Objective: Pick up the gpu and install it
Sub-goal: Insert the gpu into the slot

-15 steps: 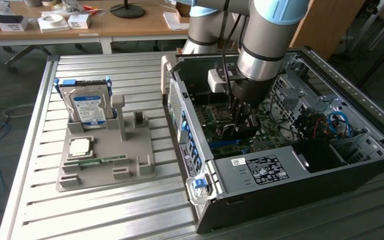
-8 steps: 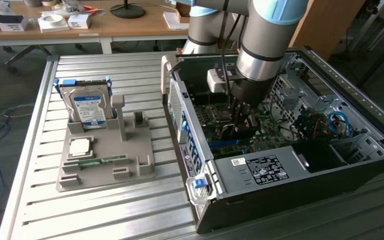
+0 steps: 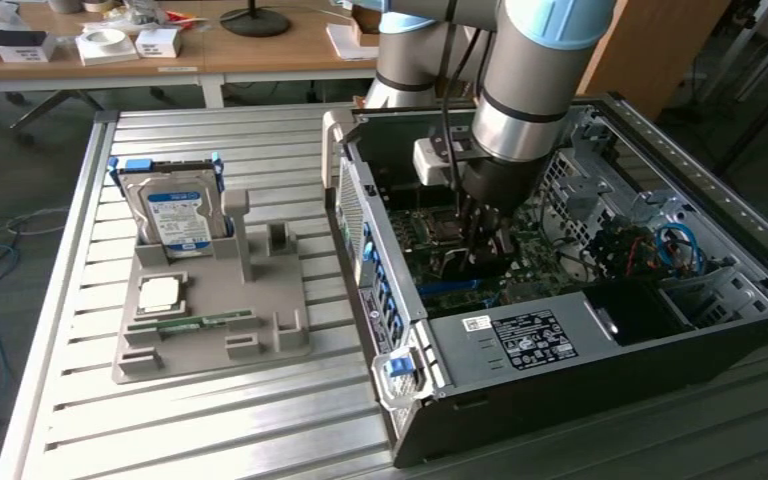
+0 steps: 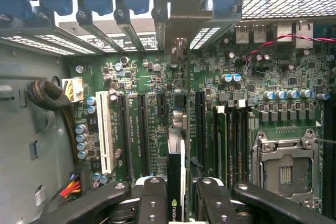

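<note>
1. Gripper (image 4: 178,186) is clamped on the gpu (image 4: 176,158). Its fingers (image 4: 153,192) pinch both faces, and the card is held edge-on w/ its long edge facing the motherboard (image 4: 252,77).
2. Exterior view: the arm reaches down into the open PC case (image 3: 373,250), which takes up the 3 o'clock side. The gripper (image 3: 480,240) sits low over the board, just off centre toward 3 o'clock.
3. The gpu hangs over the area of the long black expansion slots (image 4: 142,135), which run next to the white slot (image 4: 105,129). Can't tell which slot it's lined up w/, or whether the edge touches yet.
4. Step in hand, I'd judge, is seating the card. To do it well, keep the card upright w/ no tilt and the edge connector parallel to the slot along its full length. Aim the bracket end at the rear slot openings (image 4: 126,22).
5. Push straight down & evenly. A skewed push risks jamming, or clipping the capacitors (image 4: 81,140) close by.
6. The parts tray (image 3: 211,345) at 9 o'clock holds the hard drive (image 3: 177,215) & memory stick (image 3: 204,322), well apart from the work.
</note>
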